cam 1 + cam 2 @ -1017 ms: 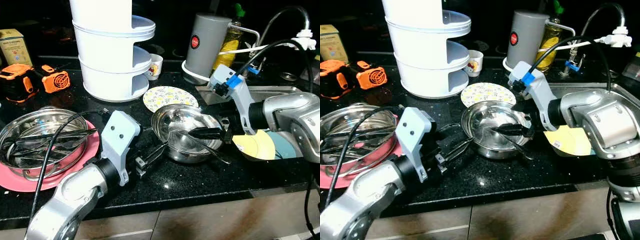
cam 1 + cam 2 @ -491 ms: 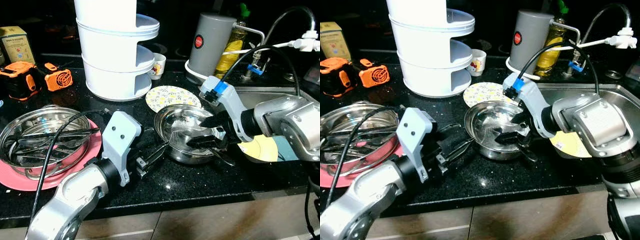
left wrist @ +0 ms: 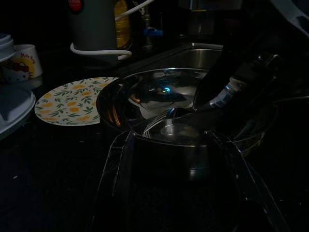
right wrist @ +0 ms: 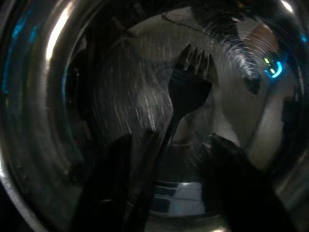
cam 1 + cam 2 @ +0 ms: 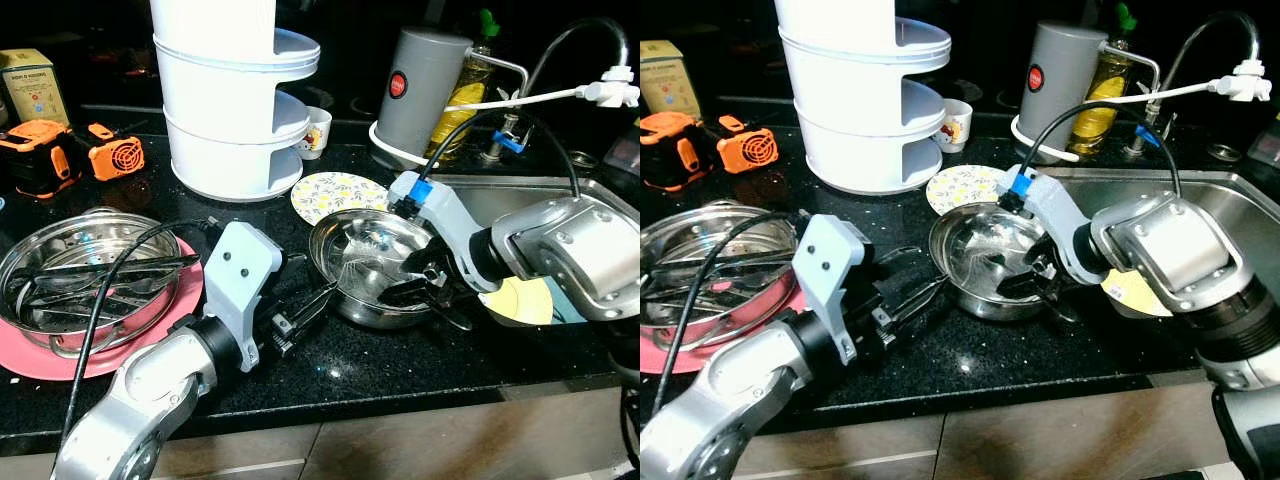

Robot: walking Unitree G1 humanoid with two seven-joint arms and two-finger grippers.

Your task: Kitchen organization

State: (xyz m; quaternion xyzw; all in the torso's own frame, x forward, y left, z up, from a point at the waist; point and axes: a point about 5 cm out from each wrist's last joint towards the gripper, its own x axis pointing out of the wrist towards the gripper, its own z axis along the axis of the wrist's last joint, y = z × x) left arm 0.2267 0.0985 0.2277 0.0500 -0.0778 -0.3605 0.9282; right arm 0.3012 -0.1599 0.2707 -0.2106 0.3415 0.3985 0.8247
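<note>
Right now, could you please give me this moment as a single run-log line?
right gripper: open, in steel bowl, straddling fork | left gripper: open, near bowl's rim | fork: not gripped

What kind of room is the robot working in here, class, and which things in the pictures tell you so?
Most likely a home kitchen: a black worktop runs beside a steel sink with a tap, and it carries a steel bowl, a patterned plate and a cup.

My two head eyes look forward and down over the black counter [image 5: 380,350], my left wrist camera looks level along its fingers at the steel bowl [image 3: 159,104] from close by, and my right wrist camera peers into that same bowl at the fork [image 4: 186,92].
</note>
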